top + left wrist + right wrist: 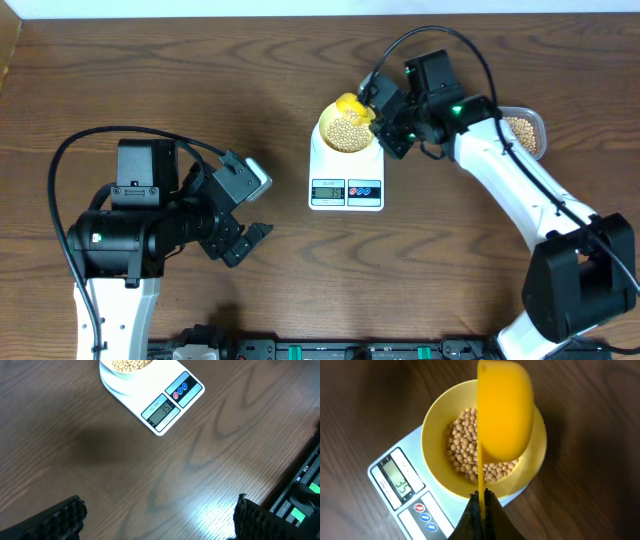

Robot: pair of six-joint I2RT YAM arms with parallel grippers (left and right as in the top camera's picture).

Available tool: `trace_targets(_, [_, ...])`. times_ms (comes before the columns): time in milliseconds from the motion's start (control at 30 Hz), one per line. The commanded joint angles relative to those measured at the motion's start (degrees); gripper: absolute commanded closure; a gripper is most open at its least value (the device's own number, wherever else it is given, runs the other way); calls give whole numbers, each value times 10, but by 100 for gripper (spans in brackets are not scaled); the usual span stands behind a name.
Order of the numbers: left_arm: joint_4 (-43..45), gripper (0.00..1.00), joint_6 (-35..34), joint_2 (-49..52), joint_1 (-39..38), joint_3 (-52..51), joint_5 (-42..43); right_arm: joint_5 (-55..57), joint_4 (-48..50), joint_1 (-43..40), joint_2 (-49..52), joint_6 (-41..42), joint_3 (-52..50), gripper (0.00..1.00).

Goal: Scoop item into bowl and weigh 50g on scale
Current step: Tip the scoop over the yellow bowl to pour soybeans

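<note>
The scale (346,168) lies near the middle of the table (200,90); its long axis runs from the far edge to the near edge, with the round platform at the far end and the display (161,411) at the near end; beside the display there are one red and two blue round buttons (180,390). The display shows two digits; the first is a 3, and the second is a 5; the small print under it is too fine to read.

The bowl (435,425) stands upright on the platform, and the beans (465,450) cover its bottom.

The right jaws are together, clamped on the thin handle of the yellow scoop (505,410); in the right wrist view the handle shows edge-on, running straight away from the jaws; the cup of the scoop is turned on its side over the bowl, with its round back to the camera, so its inside is hidden. In the overhead view the scoop is at the far right part of the bowl's rim.

Behind the right arm (510,185), at the right side of the table, there is a clear tub (536,125) with more beans in it.

The left jaws stand wide apart with nothing between them; the ribbed black fingers (62,517) hang over bare table, well apart from the scale, to its left and nearer.
</note>
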Motion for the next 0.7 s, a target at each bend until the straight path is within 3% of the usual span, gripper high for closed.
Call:
trace_targets(0, [-2, 4, 3, -1, 2, 1, 7, 33, 1, 18, -8, -28, 12, 99])
trace_targets(667, [-2, 4, 3, -1, 2, 1, 7, 79, 9, 22, -8, -32, 12, 99])
